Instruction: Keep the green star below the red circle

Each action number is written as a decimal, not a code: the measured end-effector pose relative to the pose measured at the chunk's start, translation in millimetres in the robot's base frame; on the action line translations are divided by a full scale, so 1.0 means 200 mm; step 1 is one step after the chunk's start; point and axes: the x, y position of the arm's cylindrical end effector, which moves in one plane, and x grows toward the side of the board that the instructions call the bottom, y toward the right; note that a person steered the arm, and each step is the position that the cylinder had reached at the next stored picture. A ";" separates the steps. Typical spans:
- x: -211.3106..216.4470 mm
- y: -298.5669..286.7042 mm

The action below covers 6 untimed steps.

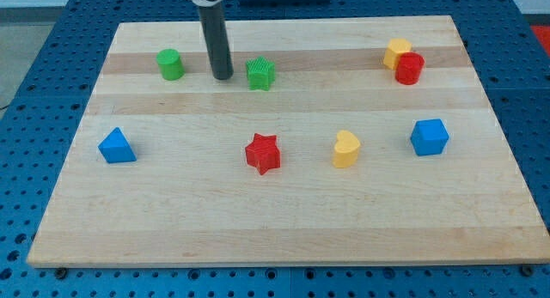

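Note:
The green star [260,73] lies near the view's top, a little left of the middle. The red circle [410,68] sits at the view's top right, touching a yellow block [396,51] behind it. The star is far to the left of the red circle and at about the same height in the view. My tip [223,76] rests on the board just left of the green star, a small gap between them. The dark rod rises from it to the view's top edge.
A green circle [170,64] sits left of my tip. A blue triangle [116,146] lies at the left. A red star [263,154], a yellow heart [345,149] and a blue cube [429,136] lie across the middle. The wooden board [284,234] rests on a blue perforated table.

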 end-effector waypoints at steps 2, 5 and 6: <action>0.00 0.31; -0.06 0.46; 0.15 0.63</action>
